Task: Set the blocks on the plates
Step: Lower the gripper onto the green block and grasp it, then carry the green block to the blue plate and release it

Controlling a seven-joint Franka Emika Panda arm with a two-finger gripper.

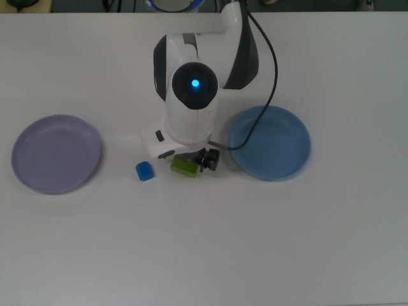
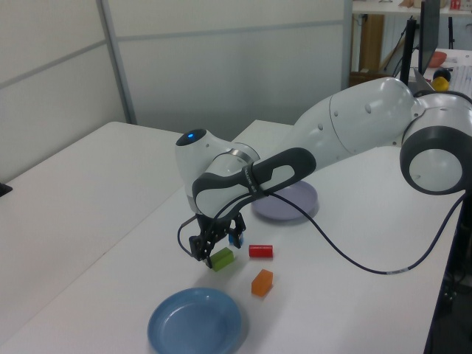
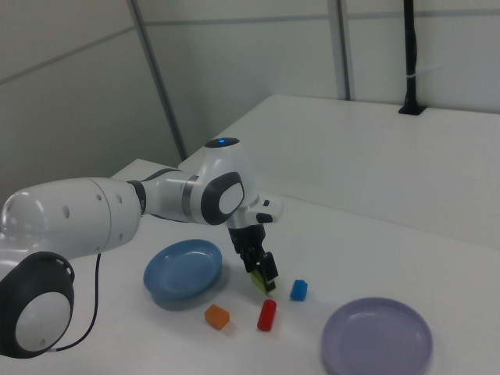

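Gripper (image 2: 209,254) is open around the lime-green block (image 1: 184,167); an off-centre closure could knock it toward the blue cube (image 1: 145,171).

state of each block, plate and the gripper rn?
gripper: lowered around the green block, fingers either side
green block: on table, between the fingers
blue block: on table
red block: on table
orange block: on table
lavender plate: empty
blue plate: empty
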